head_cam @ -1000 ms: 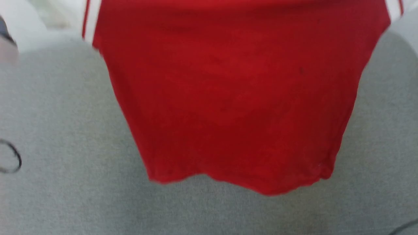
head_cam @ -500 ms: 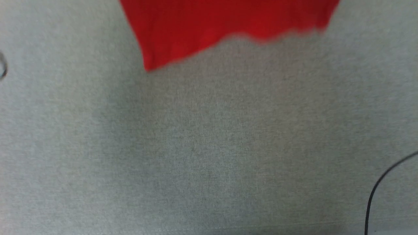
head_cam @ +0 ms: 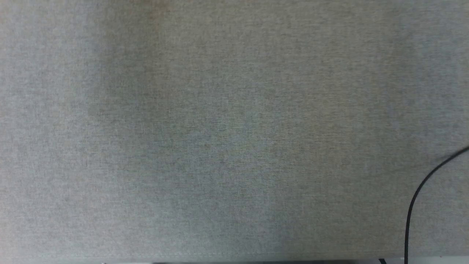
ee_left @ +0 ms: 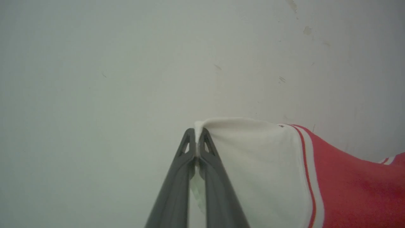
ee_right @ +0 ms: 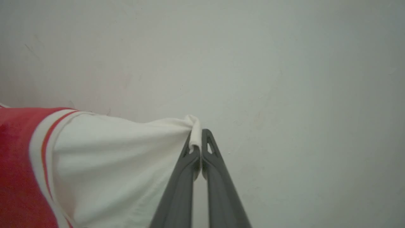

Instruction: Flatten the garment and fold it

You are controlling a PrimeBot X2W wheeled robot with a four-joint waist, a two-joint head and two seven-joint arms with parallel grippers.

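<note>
Red jersey-style T-shirt (ee_left: 354, 190) with white short sleeves and red-and-white striped trim is hanging in the air, stretched between the two arms in front of a pale scuffed backdrop (ee_left: 95, 63). In the left wrist view the left gripper (ee_left: 196, 141) is pinching the tip of one white sleeve (ee_left: 253, 164), its dark fingers (ee_left: 178, 190) pressed together on the cloth. In the right wrist view the right gripper (ee_right: 200, 144) is clamping the other white sleeve (ee_right: 120, 158) in the same way, with a fold of fabric curling over its tips. The head camera is looking down at the grey woven surface (head_cam: 234, 132), where a thin black cable (head_cam: 414, 205) is curving in at the lower right. The flattening step seems to be under way, with the shirt being held up by its sleeves to hang straight. The next move is calling for lowering it hem first onto the surface, both arms travelling evenly so the body is laying out flat without bunching before any release.
</note>
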